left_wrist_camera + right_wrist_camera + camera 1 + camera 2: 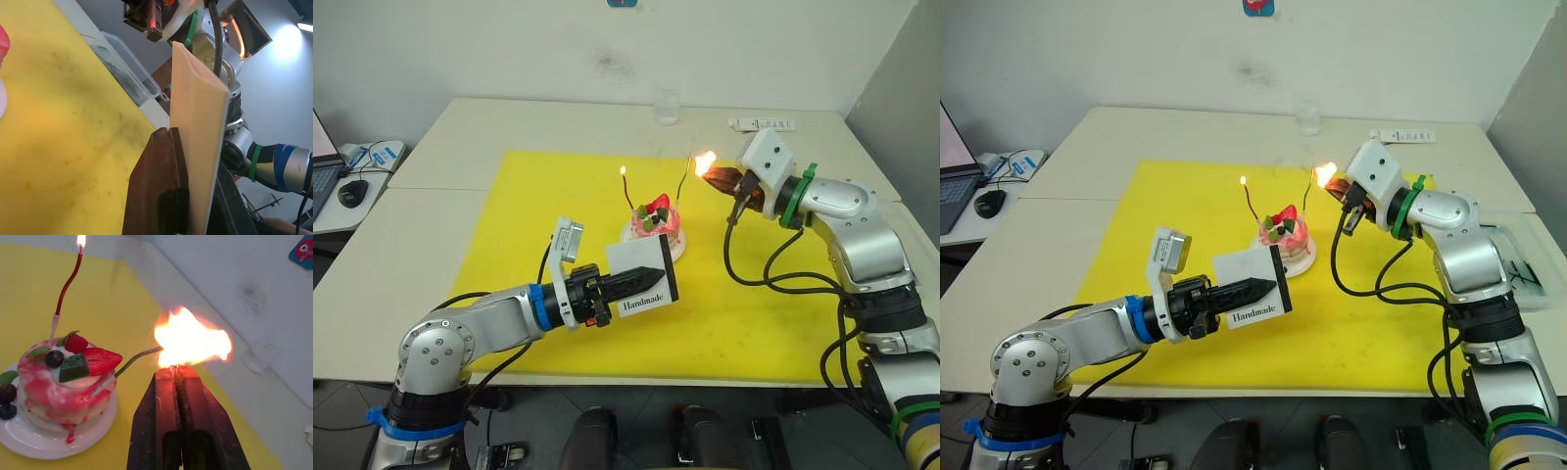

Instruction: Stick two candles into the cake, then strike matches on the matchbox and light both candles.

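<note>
Candles stand in the cake (656, 230) at frame centre: the red one (66, 284) burns, and our right end effector (173, 369), clamped on a flaring match (171, 366), feeds flame to the green one's (137, 357) tip. Our left end effector (646, 277) grips the matchbox (641, 278) lower left, clear of the fire.

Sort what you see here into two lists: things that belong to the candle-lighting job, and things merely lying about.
Belongs to the job:
cake
red candle, lit
green candle
matchbox, in left end effector
burning match, in right end effector

Lying about:
glass
remote
mouse
</note>
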Controlling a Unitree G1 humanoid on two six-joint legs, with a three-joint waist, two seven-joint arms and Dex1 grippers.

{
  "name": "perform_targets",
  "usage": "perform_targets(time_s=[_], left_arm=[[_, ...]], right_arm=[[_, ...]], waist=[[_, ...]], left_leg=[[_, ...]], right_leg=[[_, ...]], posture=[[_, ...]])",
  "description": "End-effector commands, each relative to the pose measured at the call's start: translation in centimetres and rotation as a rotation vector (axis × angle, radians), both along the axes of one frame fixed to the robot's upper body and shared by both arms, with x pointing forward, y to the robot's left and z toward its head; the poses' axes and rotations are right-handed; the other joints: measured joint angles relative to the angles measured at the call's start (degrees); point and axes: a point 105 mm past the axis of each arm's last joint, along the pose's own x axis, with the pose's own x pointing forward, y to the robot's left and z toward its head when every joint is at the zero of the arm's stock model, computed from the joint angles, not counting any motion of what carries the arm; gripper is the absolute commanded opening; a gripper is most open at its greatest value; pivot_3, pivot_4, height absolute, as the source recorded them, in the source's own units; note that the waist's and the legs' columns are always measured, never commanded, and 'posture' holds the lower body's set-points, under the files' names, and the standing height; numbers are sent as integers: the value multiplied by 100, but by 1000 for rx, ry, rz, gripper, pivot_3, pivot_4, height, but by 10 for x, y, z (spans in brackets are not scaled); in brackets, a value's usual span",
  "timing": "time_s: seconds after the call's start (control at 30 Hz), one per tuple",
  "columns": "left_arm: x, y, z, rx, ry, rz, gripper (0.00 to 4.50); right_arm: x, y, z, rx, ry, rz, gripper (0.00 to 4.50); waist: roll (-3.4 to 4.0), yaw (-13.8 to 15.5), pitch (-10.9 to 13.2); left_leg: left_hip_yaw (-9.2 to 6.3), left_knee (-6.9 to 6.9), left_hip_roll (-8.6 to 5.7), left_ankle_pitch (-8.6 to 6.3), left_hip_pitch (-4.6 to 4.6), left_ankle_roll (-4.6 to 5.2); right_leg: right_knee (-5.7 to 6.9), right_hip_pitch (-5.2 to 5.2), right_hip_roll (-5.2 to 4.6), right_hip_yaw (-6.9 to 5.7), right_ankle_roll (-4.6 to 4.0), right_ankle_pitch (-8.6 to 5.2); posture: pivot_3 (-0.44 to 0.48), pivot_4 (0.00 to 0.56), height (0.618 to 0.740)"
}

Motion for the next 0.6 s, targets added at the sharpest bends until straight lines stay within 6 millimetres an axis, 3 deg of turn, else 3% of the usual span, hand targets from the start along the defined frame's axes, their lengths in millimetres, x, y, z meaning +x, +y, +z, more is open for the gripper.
perform_targets(time_s=[0.03,0.6], left_arm=[[-6,-3,9,-14,-39,-21,0],[-6,-4,8,-9,-37,-32,0]], right_arm=[[4,0,23,15,-93,-20,26],[19,12,30,17,-130,-20,26]], waist=[[0,-2,0],[1,-4,1]], left_leg=[[1,0,0,0,0,0],[2,0,0,0,-1,0]], right_leg=[[0,0,0,0,0,0],[1,-2,2,2,1,1]], posture=[[0,150,740],[0,150,740]])
